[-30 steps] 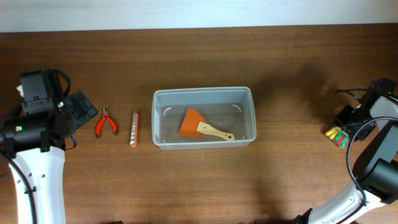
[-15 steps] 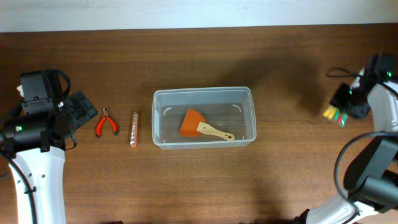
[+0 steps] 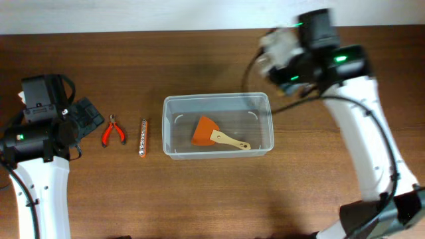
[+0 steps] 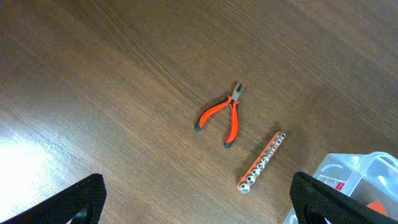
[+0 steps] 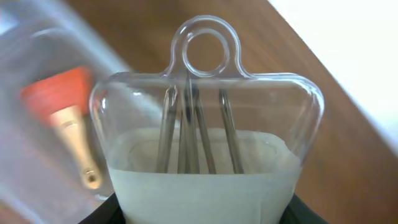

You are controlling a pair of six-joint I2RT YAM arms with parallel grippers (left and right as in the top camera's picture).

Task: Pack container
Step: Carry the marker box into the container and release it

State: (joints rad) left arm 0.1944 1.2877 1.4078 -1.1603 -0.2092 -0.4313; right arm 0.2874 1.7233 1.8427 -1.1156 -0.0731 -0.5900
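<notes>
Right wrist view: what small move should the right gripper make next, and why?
Probably move over the middle of the bin: the right gripper holds a clear pack of tools beyond the bin's far right corner, not yet over its floor, where a scraper lies.

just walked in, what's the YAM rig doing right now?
The right claw holds a clear blister pack of thin metal rods by the far right corner of the container, a clear plastic bin. An orange scraper with a wooden handle already lies inside. Orange pliers and a socket rail lie on the table left of the bin. The left claw hangs open to their left, holding nothing.
</notes>
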